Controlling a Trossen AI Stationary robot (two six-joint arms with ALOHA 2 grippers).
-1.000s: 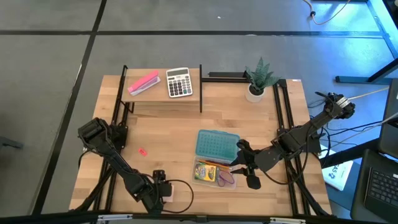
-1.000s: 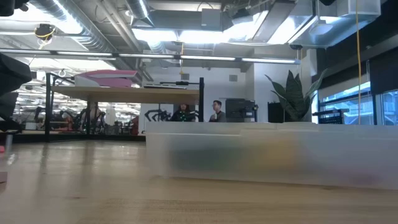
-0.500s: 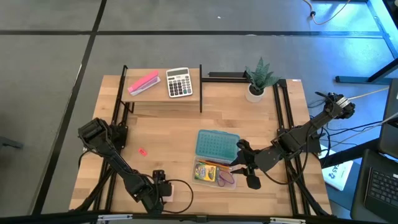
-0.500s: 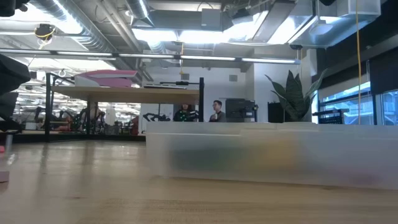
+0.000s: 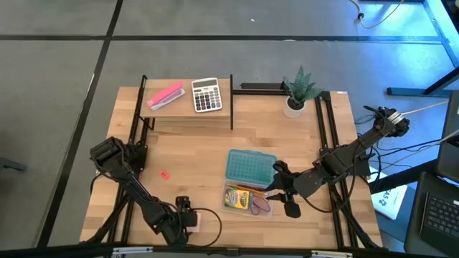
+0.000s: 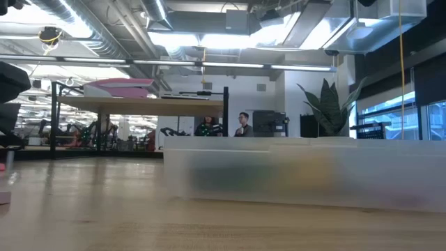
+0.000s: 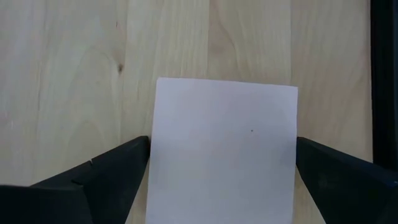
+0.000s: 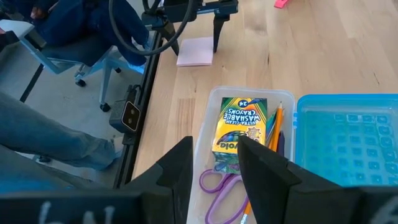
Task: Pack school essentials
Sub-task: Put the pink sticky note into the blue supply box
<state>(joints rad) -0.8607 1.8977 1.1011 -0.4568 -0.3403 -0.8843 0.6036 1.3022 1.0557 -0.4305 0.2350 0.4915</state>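
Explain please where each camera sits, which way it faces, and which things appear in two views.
High view: above the table, facing straight down; both arms show, left hand at the notepad, right hand beside the clear box.
Low view: at tabletop height, facing level into the room; the blurred clear box fills the front.
Left wrist view: looks down on the notepad between its open fingers.
Right wrist view: looks past its fingers at the crayon box, scissors and blue lid.
Shared: the right wrist view also shows the notepad.
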